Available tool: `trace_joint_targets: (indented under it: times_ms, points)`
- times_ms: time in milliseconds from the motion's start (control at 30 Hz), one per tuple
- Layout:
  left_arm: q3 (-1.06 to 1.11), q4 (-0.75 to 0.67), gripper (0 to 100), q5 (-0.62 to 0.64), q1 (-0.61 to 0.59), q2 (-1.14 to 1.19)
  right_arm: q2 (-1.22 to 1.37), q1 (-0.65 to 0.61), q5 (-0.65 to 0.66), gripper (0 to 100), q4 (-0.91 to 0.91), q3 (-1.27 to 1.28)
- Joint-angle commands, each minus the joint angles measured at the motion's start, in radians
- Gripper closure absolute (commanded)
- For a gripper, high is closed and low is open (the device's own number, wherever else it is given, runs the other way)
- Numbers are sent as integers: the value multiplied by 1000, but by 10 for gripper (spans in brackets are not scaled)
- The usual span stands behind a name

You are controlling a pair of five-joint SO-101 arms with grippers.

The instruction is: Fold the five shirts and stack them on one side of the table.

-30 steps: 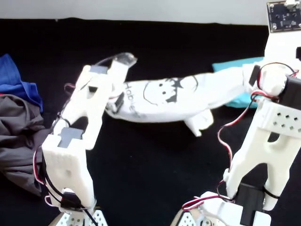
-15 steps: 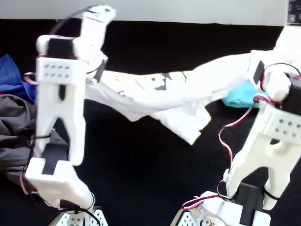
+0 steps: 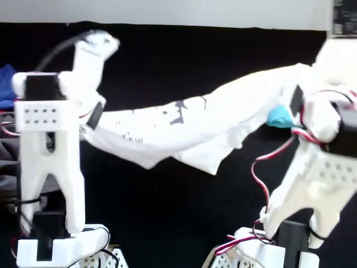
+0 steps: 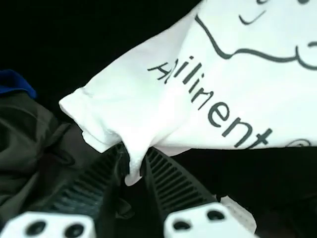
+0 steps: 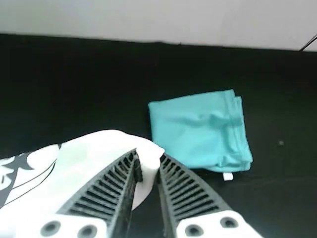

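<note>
Slippage risk: white printed shirt (image 3: 184, 125) hangs stretched, one end near the folded teal shirt (image 5: 198, 134), left gripper (image 4: 133, 167) and right gripper (image 5: 147, 173) each pinching a thin edge fold; further tension may pull one end free.

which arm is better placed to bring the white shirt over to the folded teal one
Right, probably. The right gripper, shut on the white shirt, sits close to the folded teal shirt. The left gripper pinches the shirt's other end over by the grey shirt pile, farther away.
</note>
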Motion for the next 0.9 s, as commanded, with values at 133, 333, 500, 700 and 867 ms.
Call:
trace_joint_targets:
  times_ms: [133, 333, 500, 700, 867]
  points:
    - [343, -496, 992, -14, -7, -33, -12, -31, -11, 992, -337, 456]
    - [466, -784, 988, -11, -10, 12, -12, -56, -9, 992, -545, 727]
    - [369, -720, 849, 8, -25, 96, -12, -85, -11, 992, -553, 766]
    - [174, -456, 780, 127, -22, 102, -12, -85, -9, 992, -550, 769]
    - [102, -163, 780, 103, 96, 102, -12, -85, -8, 992, -555, 765]
